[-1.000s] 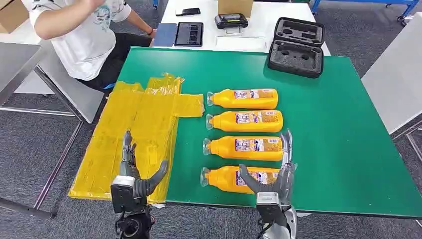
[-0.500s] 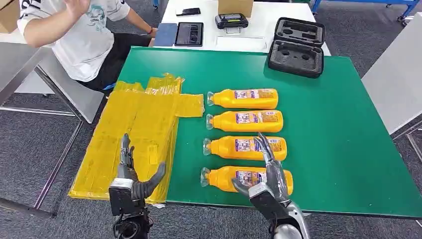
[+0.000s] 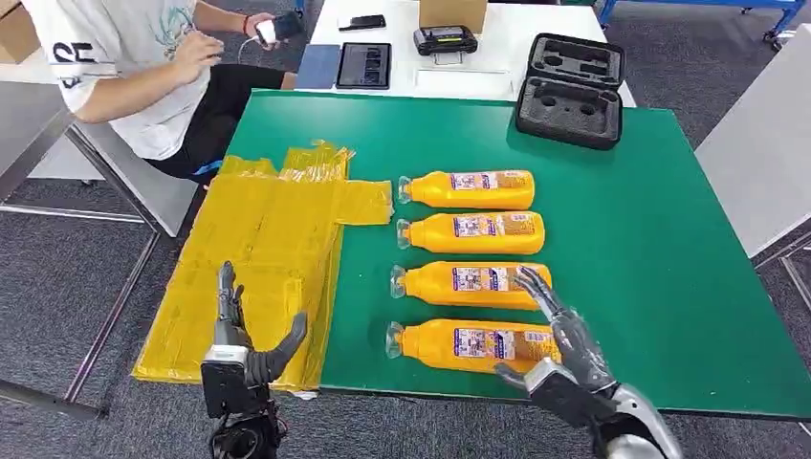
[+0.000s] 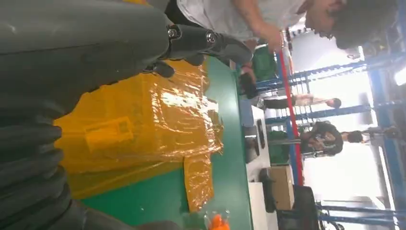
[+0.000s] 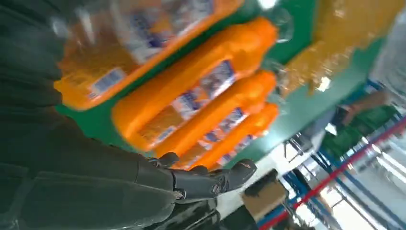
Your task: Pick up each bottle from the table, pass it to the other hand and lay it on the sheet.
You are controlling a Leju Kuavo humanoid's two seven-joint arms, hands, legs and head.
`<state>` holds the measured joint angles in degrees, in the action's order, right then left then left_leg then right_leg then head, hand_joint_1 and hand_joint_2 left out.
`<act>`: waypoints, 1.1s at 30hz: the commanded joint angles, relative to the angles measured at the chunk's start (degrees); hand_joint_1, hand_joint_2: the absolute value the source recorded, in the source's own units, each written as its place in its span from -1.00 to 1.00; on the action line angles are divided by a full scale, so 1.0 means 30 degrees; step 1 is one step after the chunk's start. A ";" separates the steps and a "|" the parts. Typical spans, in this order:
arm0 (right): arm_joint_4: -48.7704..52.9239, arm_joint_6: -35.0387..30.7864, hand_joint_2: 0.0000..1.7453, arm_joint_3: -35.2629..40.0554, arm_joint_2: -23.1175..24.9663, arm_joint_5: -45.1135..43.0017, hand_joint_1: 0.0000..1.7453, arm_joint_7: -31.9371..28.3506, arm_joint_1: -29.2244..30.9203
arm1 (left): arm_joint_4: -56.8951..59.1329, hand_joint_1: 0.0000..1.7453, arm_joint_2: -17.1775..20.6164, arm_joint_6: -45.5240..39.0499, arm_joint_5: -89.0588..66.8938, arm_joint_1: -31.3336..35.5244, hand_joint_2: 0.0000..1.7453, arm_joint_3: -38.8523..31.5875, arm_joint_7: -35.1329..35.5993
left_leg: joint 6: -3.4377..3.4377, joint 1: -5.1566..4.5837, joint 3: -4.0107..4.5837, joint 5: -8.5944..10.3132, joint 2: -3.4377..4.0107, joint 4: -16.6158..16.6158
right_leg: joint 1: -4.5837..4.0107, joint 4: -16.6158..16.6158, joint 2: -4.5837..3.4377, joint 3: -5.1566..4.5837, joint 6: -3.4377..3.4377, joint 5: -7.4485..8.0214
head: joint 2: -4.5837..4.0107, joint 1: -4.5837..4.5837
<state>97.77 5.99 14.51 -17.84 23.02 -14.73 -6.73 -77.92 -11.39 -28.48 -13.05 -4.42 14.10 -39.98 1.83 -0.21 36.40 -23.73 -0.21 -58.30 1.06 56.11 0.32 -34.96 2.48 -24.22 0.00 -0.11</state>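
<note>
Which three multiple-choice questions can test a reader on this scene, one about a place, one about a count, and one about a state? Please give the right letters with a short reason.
1. Where does the yellow sheet lie?
A. on the robot's left side of the green table
B. on its right side
C. on the floor

2. How many orange bottles lie on the table?
A. two
B. four
C. six

3. What is the right hand doing?
A. gripping a bottle
B. spread open at the nearest bottle
C. resting on the sheet

Answers: 1 A, the sheet covers the left edge. 2 B, a row of four. 3 B, fingers apart, nothing grasped.
</note>
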 commanded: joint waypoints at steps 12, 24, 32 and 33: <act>0.0901 0.0180 1.00 0.1630 -0.4554 -0.1035 -1.00 0.2683 -0.1065 | 0.0512 -1.00 0.0635 0.0017 0.0276 -0.0049 1.00 -0.0032 -0.0008 | 0.0006 0.0012 -0.0081 -0.0048 0.0022 0.0028 | -0.0024 -0.0035 -0.0024 0.0084 0.0015 -0.0042 | 0.0000 0.0007; -0.3030 0.1020 1.00 0.2057 -0.3130 -0.1170 -1.00 0.2454 0.1972 | 0.0481 -1.00 0.0556 -0.0015 0.0314 0.0075 1.00 0.0353 0.0125 | -0.0012 0.0026 -0.0172 -0.0076 0.0073 0.0042 | -0.0036 -0.0064 -0.0077 0.0170 -0.0001 -0.0046 | 0.0000 0.0007; -0.4917 0.1145 1.00 0.2925 -0.2527 -0.0895 -1.00 0.2322 0.3598 | 0.0725 -1.00 0.0541 -0.0017 0.0284 0.0264 1.00 0.0325 0.0253 | 0.0004 0.0027 -0.0138 -0.0038 0.0059 0.0041 | -0.0034 -0.0058 -0.0057 0.0136 0.0005 -0.0029 | 0.0000 0.0000; -0.4822 0.1125 1.00 0.2917 -0.2588 -0.0887 -1.00 0.2303 0.3498 | 0.0719 -1.00 0.0549 -0.0024 0.0281 0.0241 1.00 0.0318 0.0263 | 0.0010 0.0025 -0.0140 -0.0035 0.0048 0.0037 | -0.0034 -0.0052 -0.0042 0.0144 0.0006 -0.0040 | 0.0000 0.0007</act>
<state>91.82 9.03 20.15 -28.94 20.09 -7.50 -1.07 -78.73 -10.71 -28.48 -12.39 -5.09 14.34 -39.45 1.98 -0.23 36.34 -23.73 -0.16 -58.29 1.06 56.13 0.29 -34.90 2.63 -24.30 0.00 -0.09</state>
